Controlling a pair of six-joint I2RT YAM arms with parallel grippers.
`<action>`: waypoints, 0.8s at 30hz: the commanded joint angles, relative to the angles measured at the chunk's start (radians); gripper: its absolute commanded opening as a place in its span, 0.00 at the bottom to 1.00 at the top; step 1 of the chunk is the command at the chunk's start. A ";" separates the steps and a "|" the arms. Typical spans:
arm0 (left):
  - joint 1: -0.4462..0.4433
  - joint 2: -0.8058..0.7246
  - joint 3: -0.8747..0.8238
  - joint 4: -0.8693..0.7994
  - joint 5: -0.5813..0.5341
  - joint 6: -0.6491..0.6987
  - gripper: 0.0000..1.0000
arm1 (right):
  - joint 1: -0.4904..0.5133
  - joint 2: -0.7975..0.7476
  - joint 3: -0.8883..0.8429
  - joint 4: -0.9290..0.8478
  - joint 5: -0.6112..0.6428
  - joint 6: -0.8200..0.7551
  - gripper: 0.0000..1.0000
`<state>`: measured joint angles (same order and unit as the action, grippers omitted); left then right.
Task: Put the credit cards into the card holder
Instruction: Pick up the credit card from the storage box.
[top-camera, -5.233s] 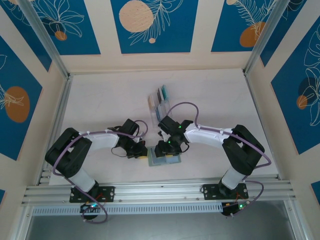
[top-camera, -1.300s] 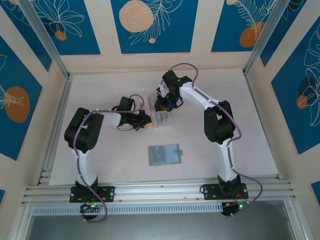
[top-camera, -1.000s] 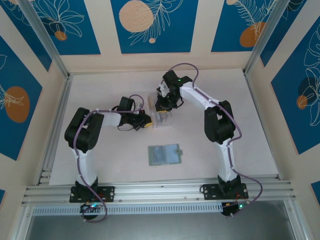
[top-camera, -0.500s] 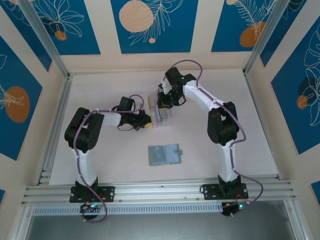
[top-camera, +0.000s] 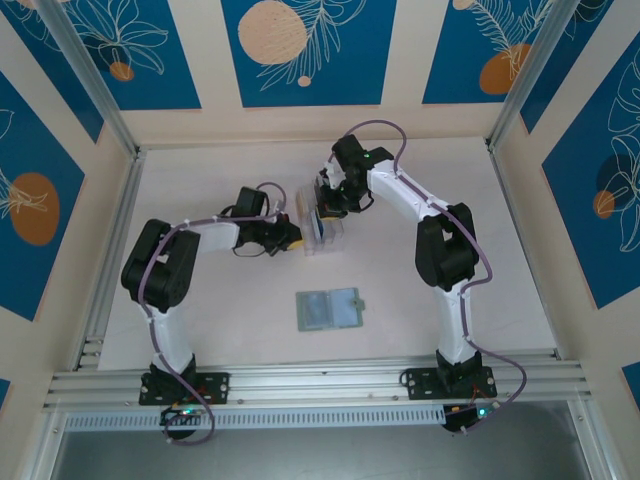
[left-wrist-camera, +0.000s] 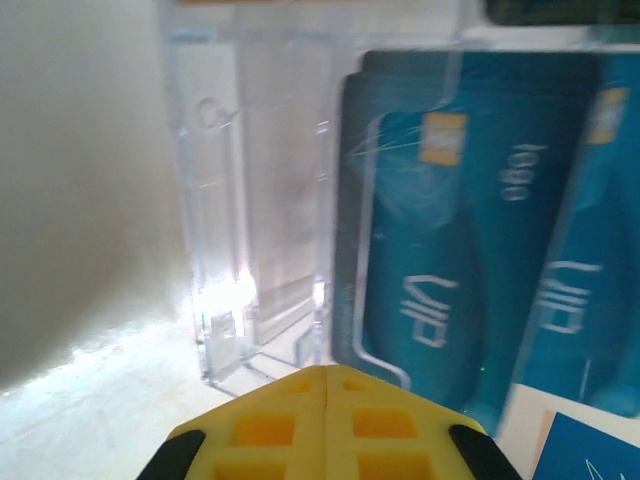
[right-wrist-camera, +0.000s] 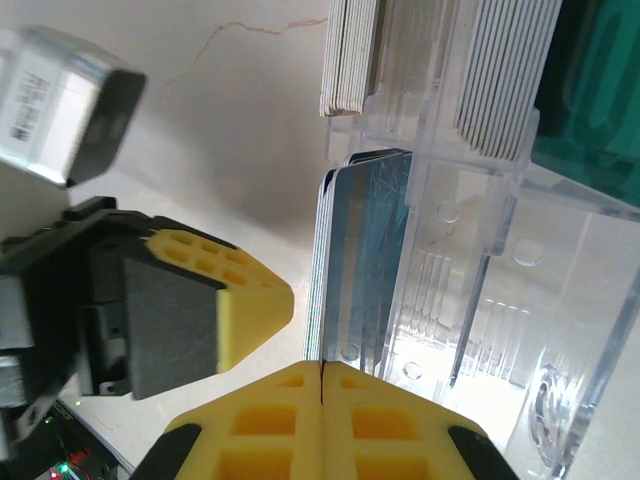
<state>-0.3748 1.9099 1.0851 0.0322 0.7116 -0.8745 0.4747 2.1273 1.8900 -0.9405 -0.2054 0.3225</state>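
Right hand (right-wrist-camera: 322, 388), fingers pressed together, pinches the top edge of a blue credit card (right-wrist-camera: 362, 240) standing in a clear plastic rack (right-wrist-camera: 470, 300). Left hand (top-camera: 289, 239), pressed together on nothing, sits just beside the rack at its 9 o'clock. The sage-green card holder (top-camera: 328, 310) lies open and flat on the pale surface (top-camera: 200, 300), well apart from the rack, at its 6 o'clock.
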 joint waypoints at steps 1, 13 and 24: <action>0.009 -0.030 0.047 -0.054 -0.011 0.038 0.03 | 0.015 0.025 0.026 -0.031 -0.019 0.019 0.00; -0.018 0.055 0.140 -0.036 0.012 0.016 0.03 | 0.020 0.028 0.028 -0.055 0.004 0.023 0.04; -0.049 0.108 0.163 -0.021 0.009 0.005 0.04 | 0.005 0.023 0.013 -0.041 -0.083 0.035 0.13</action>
<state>-0.4118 1.9945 1.2316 0.0101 0.7067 -0.8658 0.4820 2.1490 1.8904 -0.9627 -0.2222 0.3458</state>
